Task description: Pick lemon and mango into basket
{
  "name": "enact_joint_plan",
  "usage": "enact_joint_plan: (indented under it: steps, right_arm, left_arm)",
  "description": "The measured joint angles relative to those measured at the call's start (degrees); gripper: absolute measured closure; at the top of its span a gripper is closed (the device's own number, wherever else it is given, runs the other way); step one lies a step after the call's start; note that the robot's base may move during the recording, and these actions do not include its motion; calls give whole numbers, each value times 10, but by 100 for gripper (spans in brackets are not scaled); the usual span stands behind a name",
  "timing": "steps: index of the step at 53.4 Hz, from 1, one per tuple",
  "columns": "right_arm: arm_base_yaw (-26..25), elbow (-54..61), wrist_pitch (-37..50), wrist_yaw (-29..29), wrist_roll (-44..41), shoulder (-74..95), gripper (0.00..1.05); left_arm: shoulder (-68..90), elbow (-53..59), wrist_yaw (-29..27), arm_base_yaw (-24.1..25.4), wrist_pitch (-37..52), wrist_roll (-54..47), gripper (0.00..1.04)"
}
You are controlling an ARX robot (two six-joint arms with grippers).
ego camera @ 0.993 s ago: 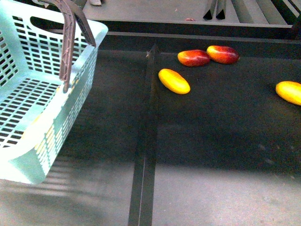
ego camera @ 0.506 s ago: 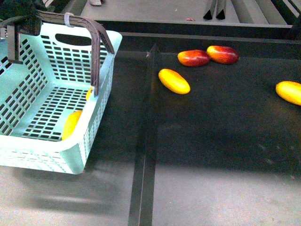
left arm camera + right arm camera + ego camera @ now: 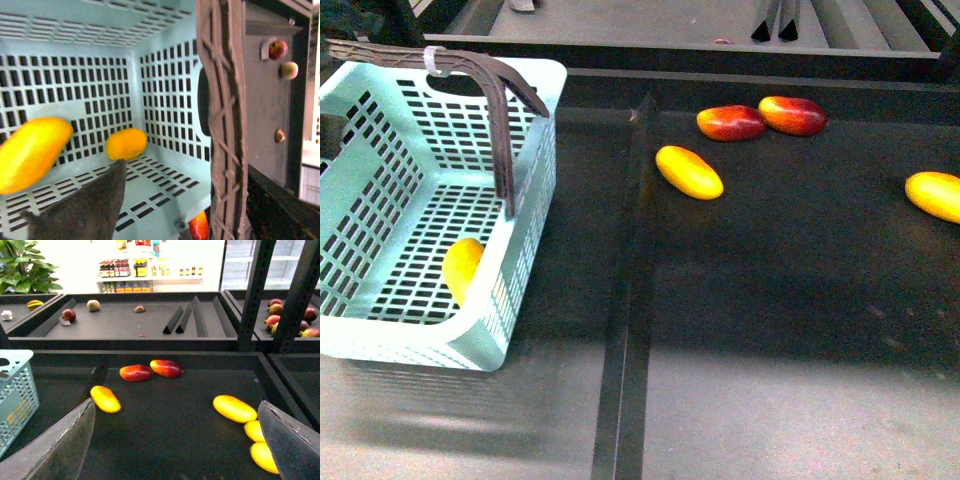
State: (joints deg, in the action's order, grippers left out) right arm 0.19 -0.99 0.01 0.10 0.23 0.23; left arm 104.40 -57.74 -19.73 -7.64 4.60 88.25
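- We pick the basket [image 3: 525, 300] as our landmark: it sits level on the dark shelf, its brown handle [image 3: 502, 120] arched over the open top.
- Inside, in the front view, we see the longer yellow fruit lying on the slotted floor, tucked against the wall nearest the black divider strip [image 3: 620, 330].
- In the left wrist view the basket [image 3: 165, 100] fills the picture, and there the lemon [image 3: 126, 144] rests in a floor corner; the longer yellow fruit [image 3: 31, 152] lies just beside it, apart from it.
- A red-and-yellow fruit [image 3: 199, 227] peeks out under the handle [image 3: 225, 125] in that same view; we cannot tell whether it is inside or outside the basket.
- The left gripper shows two dark fingertips [image 3: 82, 210], spread apart on either side of the handle; we cannot tell whether it touches anything.
- Beyond the divider from the basket, a yellow mango [image 3: 689, 172] lies alone on the dark mat, and two red-yellow mangoes [image 3: 762, 118] sit end to end just past it, farther from the basket.
- Farthest from the basket, another yellow fruit [image 3: 934, 195] is cut by the picture's edge.
- The right gripper [image 3: 172, 440] hangs well away from the basket [image 3: 17, 395], its fingers [image 3: 52, 445] spread wide with nothing between them, above the mat.
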Motion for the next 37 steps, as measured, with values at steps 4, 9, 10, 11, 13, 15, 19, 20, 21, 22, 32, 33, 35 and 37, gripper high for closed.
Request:
enact_joint_plan:
  steps: [4, 9, 10, 11, 13, 15, 19, 20, 21, 22, 32, 33, 35, 37]
  right_arm:
    - [0, 0, 0, 0, 0, 0, 9]
    - [0, 0, 0, 0, 0, 0, 9]
    - [0, 0, 0, 0, 0, 0, 9]
    - [0, 0, 0, 0, 0, 0, 9]
    - [0, 0, 0, 0, 0, 0, 9]
    - [0, 0, 0, -1, 0, 0, 9]
    - [0, 0, 0, -1, 0, 0, 9]
    - [0, 0, 0, -1, 0, 0, 9]
    - [0, 0, 0, 0, 0, 0, 9]
    - [0, 0, 0, 1, 0, 0, 9]
    - [0, 0, 0, 0, 0, 0, 9]
    - [0, 0, 0, 0, 0, 0, 9]
    - [0, 0, 0, 0, 0, 0, 9]
    - [0, 0, 0, 0, 0, 0, 9]
  left_arm:
    - [-52, 28, -15, 8, -42, 2, 23]
    - [-130, 65, -43, 18, -115, -12, 6]
    - [-150, 71, -49, 18, -139, -21, 6]
    - [-169, 73, -56, 14, -162, -31, 7]
    - [-195, 83, -43, 6, -163, -82, 9]
    - [-232, 159, 46, -5, 28, -226, 19]
    - [-271, 269, 114, -17, 287, -482, 35]
    - [-283, 296, 121, -16, 347, -560, 40]
    - [-295, 317, 122, -12, 393, -618, 46]
    - [-308, 334, 122, -7, 425, -678, 51]
    - [-379, 419, 139, 17, 455, -846, 86]
    - [-382, 422, 140, 18, 454, -848, 88]
    - [-403, 440, 146, 23, 452, -859, 99]
    - [-425, 456, 152, 28, 448, -866, 101]
